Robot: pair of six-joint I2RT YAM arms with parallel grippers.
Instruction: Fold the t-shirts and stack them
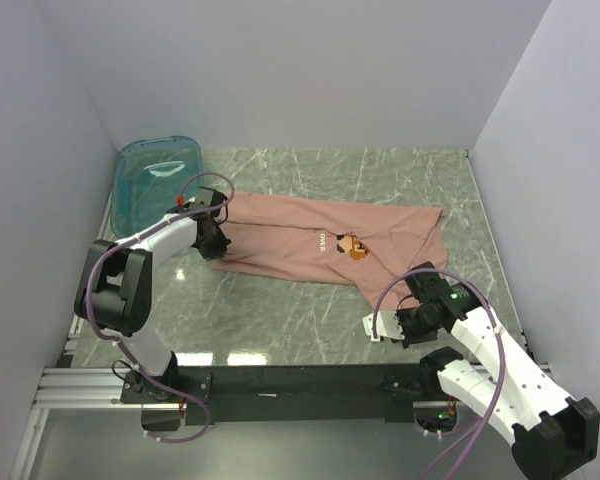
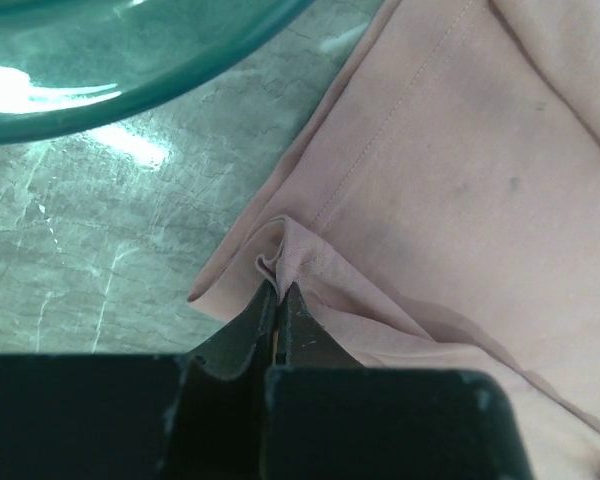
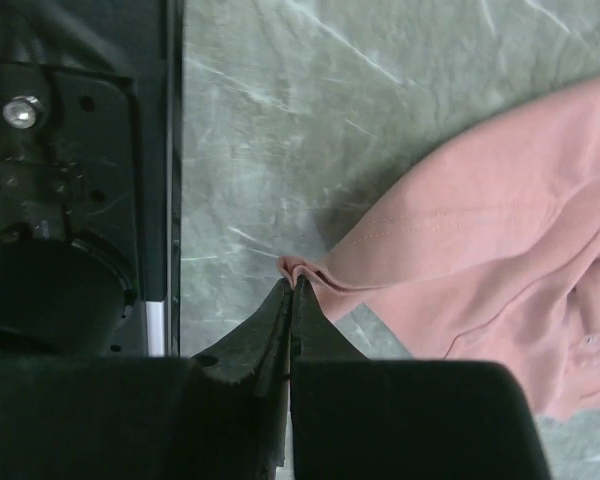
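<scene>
Lying with its far side folded over lengthwise on the green marbled bench (image 1: 380,170), the dusty-pink cotton t-shirt (image 1: 300,235) is pinched at opposite edges by the fully closed left gripper (image 2: 280,292) and right gripper (image 3: 292,285), so folding looks under way and stacking not started.

The top camera hangs high behind the arm bases, looking down and forward over the whole green marbled tabletop (image 1: 280,320). Each wrist camera peers close along its own fingers. The left arm's black fingers (image 2: 263,320) point toward the teal see-through plastic tub (image 2: 130,60), which the top view shares. The right arm's black fingers (image 3: 277,320) point down at the tabletop. All three views share the dusty-pink cotton t-shirt (image 1: 310,240).
</scene>
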